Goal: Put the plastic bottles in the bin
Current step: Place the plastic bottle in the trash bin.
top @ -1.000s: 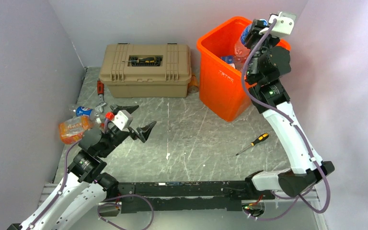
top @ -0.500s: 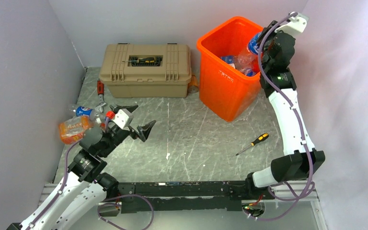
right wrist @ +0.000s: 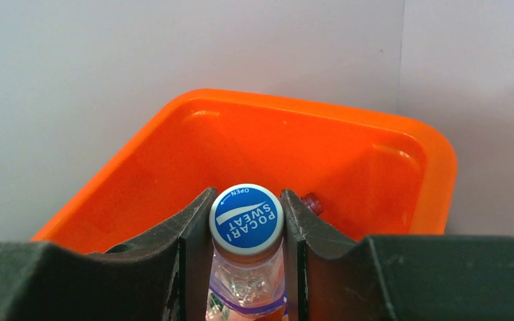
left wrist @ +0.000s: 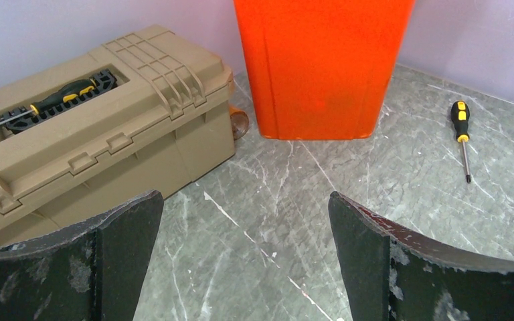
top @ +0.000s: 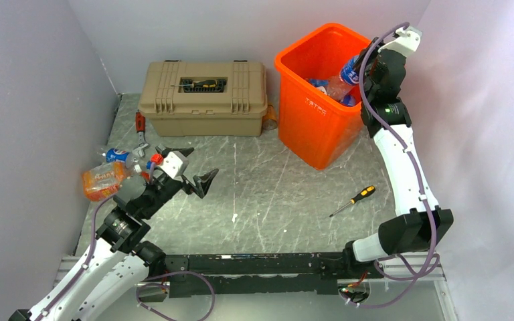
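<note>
The right gripper [right wrist: 246, 204] pinches a clear, blue-capped plastic bottle [right wrist: 245, 224] by its neck over the tall orange plastic bin [right wrist: 401, 167], far right. The bottle is likely light, crushable and slick, so the stiff neck suits best. The left gripper [left wrist: 244, 214] is spread and empty, near left.

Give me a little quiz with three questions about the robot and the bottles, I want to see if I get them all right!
1. True or false: the right gripper is shut on a bottle with a blue cap, above the orange bin.
2. What is between the fingers of the left gripper? A: a bottle. B: nothing. C: a screwdriver.
3. Fill in the gap: the loose bottles on the table lie nearest the ___ arm.

Key: 1 true; 2 B; 3 left.
</note>
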Motion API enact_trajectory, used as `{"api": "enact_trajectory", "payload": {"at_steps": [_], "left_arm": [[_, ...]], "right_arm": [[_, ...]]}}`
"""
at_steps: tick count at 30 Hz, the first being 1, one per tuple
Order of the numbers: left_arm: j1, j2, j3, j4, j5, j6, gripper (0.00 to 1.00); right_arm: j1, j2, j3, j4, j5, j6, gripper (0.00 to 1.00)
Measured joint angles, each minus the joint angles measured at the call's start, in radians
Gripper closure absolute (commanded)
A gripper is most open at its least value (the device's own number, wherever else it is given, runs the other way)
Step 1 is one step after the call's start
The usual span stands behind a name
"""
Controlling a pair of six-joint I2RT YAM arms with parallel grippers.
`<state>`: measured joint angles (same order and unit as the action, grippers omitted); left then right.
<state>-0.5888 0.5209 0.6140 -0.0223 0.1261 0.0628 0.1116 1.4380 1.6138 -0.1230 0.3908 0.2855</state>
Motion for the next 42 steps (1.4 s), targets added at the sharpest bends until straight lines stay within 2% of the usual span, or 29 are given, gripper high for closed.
{"api": "enact_trajectory", "payload": {"at_steps": [8, 13, 23, 30, 36, 37, 39, 41, 42], "left_arm": [[0.0, 0.0, 0.003, -0.003, 0.0, 0.0, 0.01], [0.0, 0.0, 0.003, -0.003, 0.0, 0.0, 0.01], [0.0, 0.02, 0.004, -0.009, 0.0, 0.001, 0.01], [0.0, 0.028, 0.004, -0.012, 0.0, 0.002, 0.01], [0.0, 0.048, 0.004, -0.012, 0.008, 0.001, 0.01], [0.0, 0.051, 0.004, -0.012, 0.009, 0.001, 0.01], [0.0, 0.052, 0.004, -0.012, 0.008, 0.001, 0.0], [0.0, 0.052, 0.004, -0.012, 0.009, 0.001, 0.01], [0.0, 0.052, 0.004, -0.012, 0.009, 0.001, 0.01]], "right_arm": [[-0.004, -0.076, -0.093, 0.065, -0.035, -0.003, 1.0], [-0.005, -0.085, -0.043, 0.124, -0.094, 0.028, 1.0], [-0.005, 0.126, 0.245, 0.113, -0.194, 0.105, 1.0], [-0.005, 0.276, 0.219, -0.004, -0.263, 0.108, 1.0], [-0.004, 0.277, 0.153, -0.004, -0.312, 0.107, 1.0], [-0.004, 0.276, 0.153, -0.011, -0.322, 0.104, 0.93], [-0.005, 0.276, 0.153, -0.013, -0.33, 0.102, 0.57], [-0.005, 0.269, 0.143, -0.009, -0.333, 0.101, 0.32], [-0.006, 0.258, 0.127, -0.006, -0.333, 0.099, 0.15]]}}
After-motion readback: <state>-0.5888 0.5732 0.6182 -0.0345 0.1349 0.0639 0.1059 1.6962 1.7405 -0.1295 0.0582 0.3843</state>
